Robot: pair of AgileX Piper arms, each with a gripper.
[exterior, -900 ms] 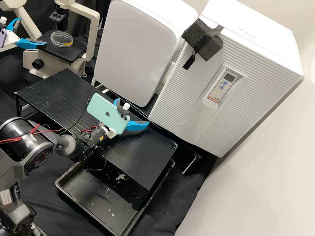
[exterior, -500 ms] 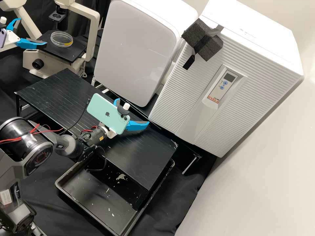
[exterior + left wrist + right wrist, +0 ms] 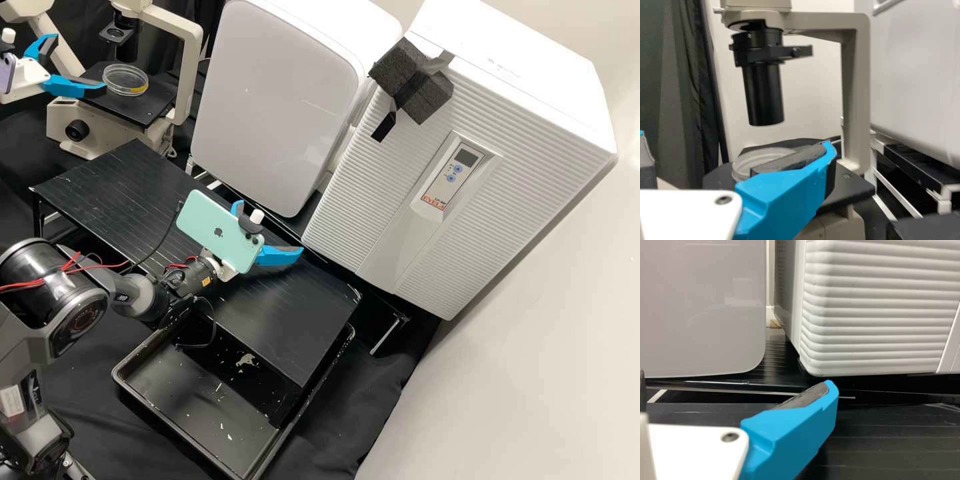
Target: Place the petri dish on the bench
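Blue fingers are spread wide on the left tool [image 3: 77,63], with nothing gripped. The petri dish [image 3: 125,80] is supported on the black microscope stage [image 3: 141,110], just beside one of its fingertips. The right tool [image 3: 269,228] is likewise parted and empty, well apart from the dish.

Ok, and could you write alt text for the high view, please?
A clear round dish sits on a microscope, close to the open left claw; the open right claw is over a black bench, near two white machines.
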